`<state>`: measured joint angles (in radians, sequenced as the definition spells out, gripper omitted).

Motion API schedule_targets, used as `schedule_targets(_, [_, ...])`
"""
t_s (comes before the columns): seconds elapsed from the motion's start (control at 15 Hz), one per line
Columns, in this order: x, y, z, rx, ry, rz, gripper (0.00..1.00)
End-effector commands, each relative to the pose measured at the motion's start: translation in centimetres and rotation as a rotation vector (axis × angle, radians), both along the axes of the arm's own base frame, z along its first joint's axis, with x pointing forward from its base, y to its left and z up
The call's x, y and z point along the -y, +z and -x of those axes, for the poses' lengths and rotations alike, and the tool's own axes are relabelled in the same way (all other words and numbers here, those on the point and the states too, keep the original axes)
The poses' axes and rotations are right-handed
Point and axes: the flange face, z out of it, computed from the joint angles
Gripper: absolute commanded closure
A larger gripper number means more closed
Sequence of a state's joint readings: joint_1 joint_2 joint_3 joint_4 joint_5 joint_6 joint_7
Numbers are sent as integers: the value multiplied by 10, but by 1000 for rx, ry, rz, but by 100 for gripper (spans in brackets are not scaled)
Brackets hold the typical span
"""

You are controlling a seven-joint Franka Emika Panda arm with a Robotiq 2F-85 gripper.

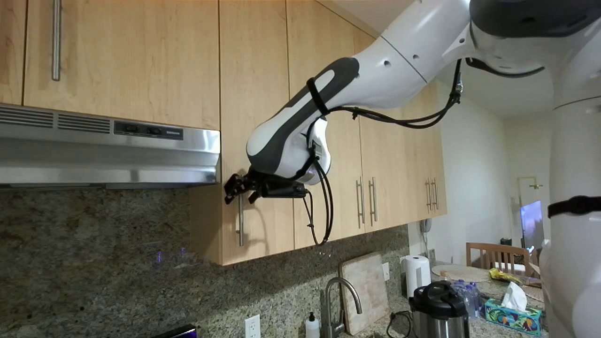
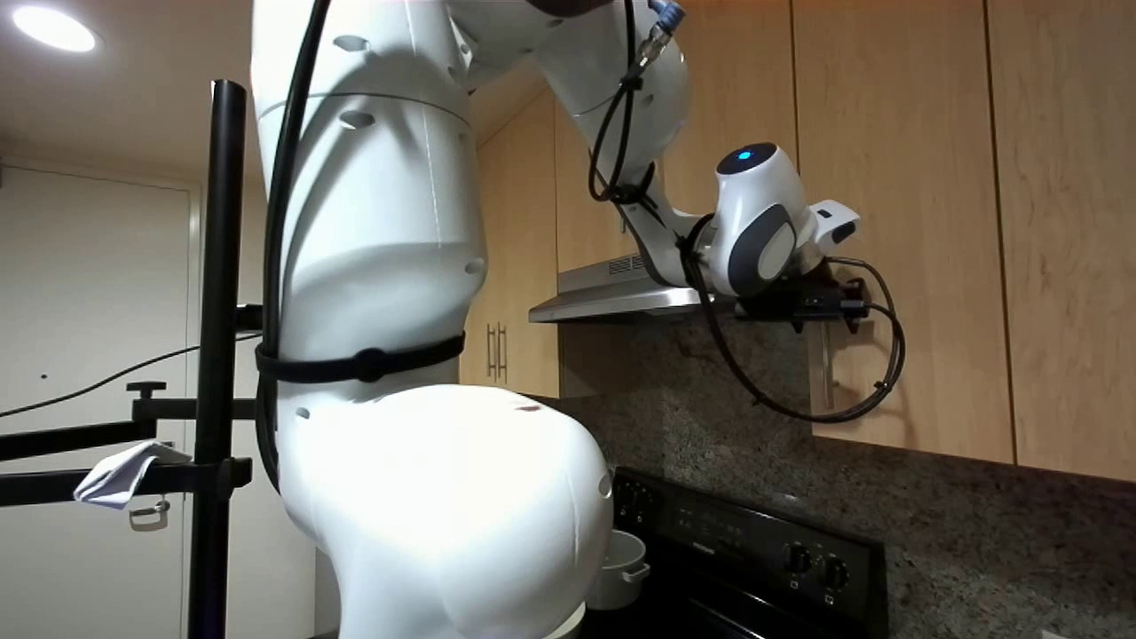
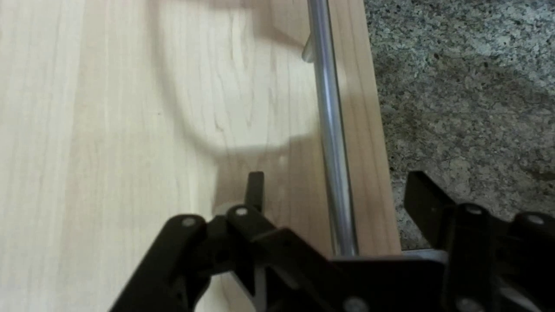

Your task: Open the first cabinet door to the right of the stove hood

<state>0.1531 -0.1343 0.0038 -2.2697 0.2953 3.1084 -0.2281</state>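
– What colour is the claw (image 3: 340, 190)?
– Black, with pale round screw heads (image 3: 241, 211) in its rounded joints (image 3: 188, 232).
– And just above it?
– A white wrist shell (image 2: 753, 200) with dark grey panels (image 2: 745, 266); a black disc (image 2: 754, 160) on top carries a blue light (image 2: 744, 155).
– And the cables (image 2: 821, 417)?
– Black too, looping below the claw.
– Farther from the claw?
– A white forearm (image 1: 399, 75) with thin dark seams (image 1: 404, 59) and round recesses (image 1: 387, 63), plus a black strap (image 1: 317, 96) round the end nearer the claw.
– Well apart from it?
– A thick white column (image 2: 373, 293) with another black strap (image 2: 426, 356); a broad white shell (image 2: 444, 497) bears a small reddish mark (image 2: 528, 408).
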Motion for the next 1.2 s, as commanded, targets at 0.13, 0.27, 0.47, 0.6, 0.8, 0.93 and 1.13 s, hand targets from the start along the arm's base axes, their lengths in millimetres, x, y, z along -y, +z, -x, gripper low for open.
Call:
schedule_targets(0.13, [3,-4,-13,-23,-11,-1,59])
schedule_targets(0.27, [5,-5,-13,-28,-15,-1,72])
schedule_targets(0.47, [1,-8,-12,-39,-10,-1,92])
schedule_targets(0.6, [-6,-10,-11,-46,3,1,97])
schedule_targets(0.8, [-4,-13,-12,-48,2,16,93])
schedule_targets(0.93, [-4,-11,-8,-53,-5,13,93])
schedule_targets(1.13, [-4,-7,0,-48,-19,10,93])
